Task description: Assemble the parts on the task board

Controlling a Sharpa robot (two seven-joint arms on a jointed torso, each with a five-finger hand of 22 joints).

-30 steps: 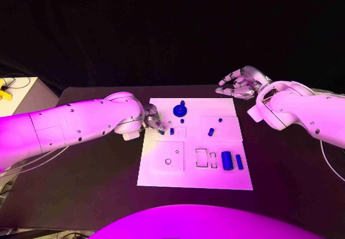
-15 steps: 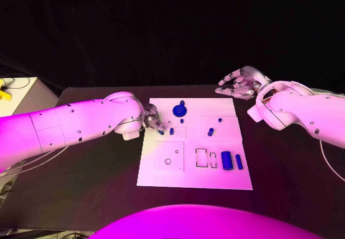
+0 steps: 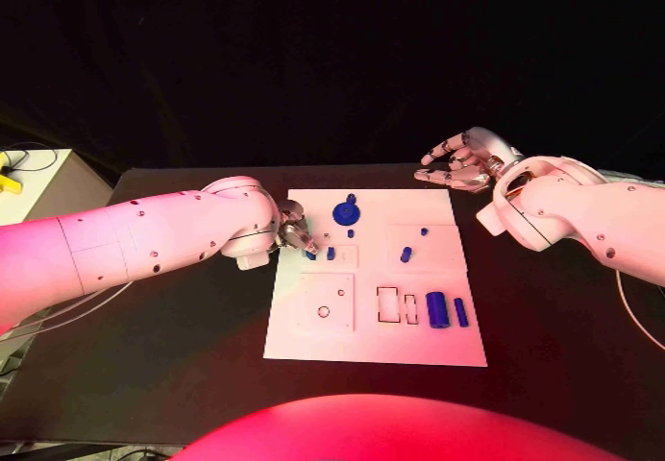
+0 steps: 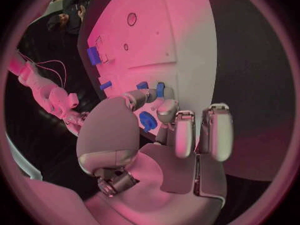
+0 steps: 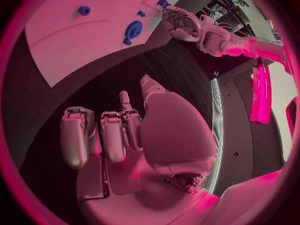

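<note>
On the white task board (image 3: 374,336) in the middle of the worktop, most blue parts lie loose, so assembly looks barely begun. Left hand (image 3: 295,235) pinches a small blue part (image 4: 160,89) at the board's edge; right hand (image 3: 461,160) hovers beyond it, fingers apart, holding nothing.

1. Black table (image 3: 166,365), dark matte top.
2. White task board (image 3: 374,338) flat at its middle.
3. White box (image 3: 41,187) beside far left corner, yellow item (image 3: 9,173) on top.
</note>
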